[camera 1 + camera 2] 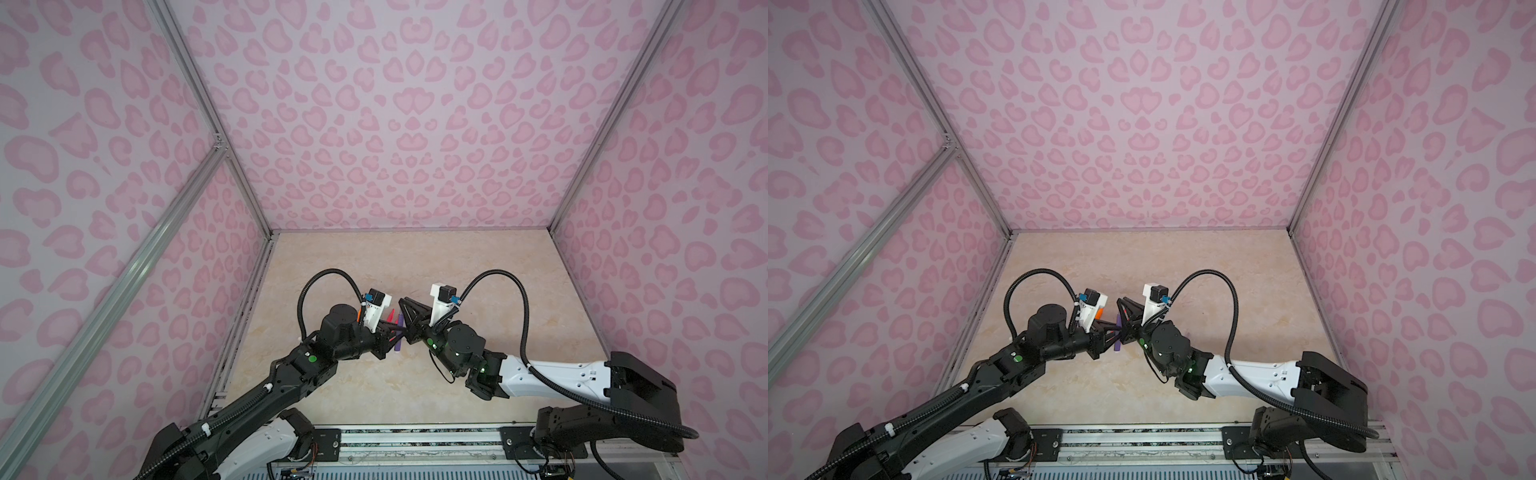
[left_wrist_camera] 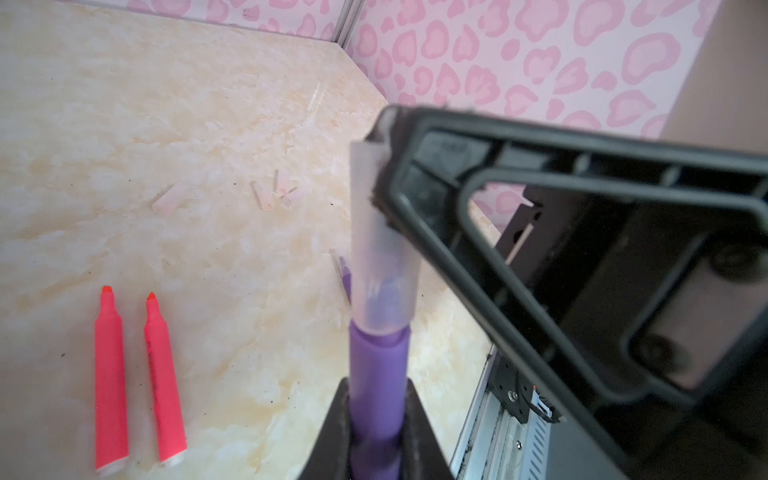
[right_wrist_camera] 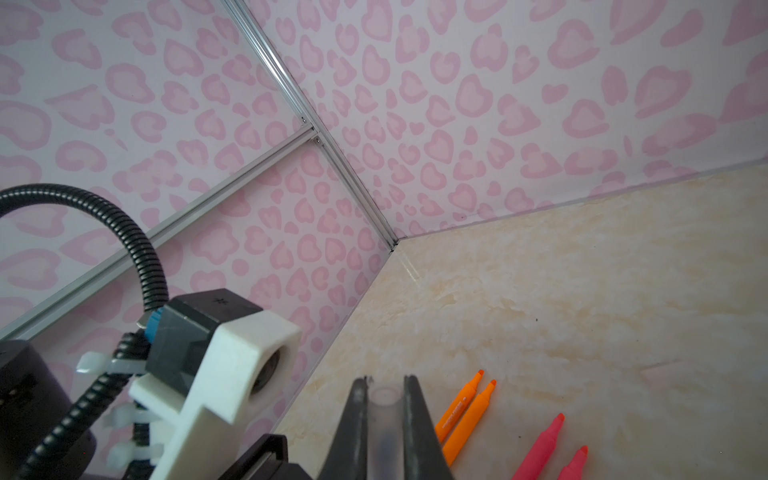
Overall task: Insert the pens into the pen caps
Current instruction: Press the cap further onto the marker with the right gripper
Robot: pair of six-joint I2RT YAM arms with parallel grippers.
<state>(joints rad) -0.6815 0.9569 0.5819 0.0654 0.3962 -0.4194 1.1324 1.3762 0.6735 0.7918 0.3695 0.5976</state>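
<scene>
My left gripper (image 2: 376, 384) is shut on a purple pen (image 2: 377, 365), seen in both top views (image 1: 398, 345) (image 1: 1117, 345) above mid-table. A pale translucent pen cap (image 2: 380, 249) sits over the pen's tip, and my right gripper (image 3: 386, 384) is shut on that cap (image 3: 385, 428); the two grippers meet tip to tip. On the table lie two pink-red pens (image 2: 110, 382) (image 2: 164, 382) and two orange pens (image 3: 459, 409) (image 3: 476, 419), all uncapped. A second purple pen (image 2: 344, 274) lies partly hidden behind the held cap. Several loose caps (image 2: 170, 199) (image 2: 266, 195) rest farther out.
Pink-patterned walls (image 1: 415, 124) close in the marble-look table (image 1: 374, 395) on three sides. A metal rail (image 1: 415, 440) with both arm bases runs along the near edge. Black cable loops (image 1: 324, 278) arch over each wrist.
</scene>
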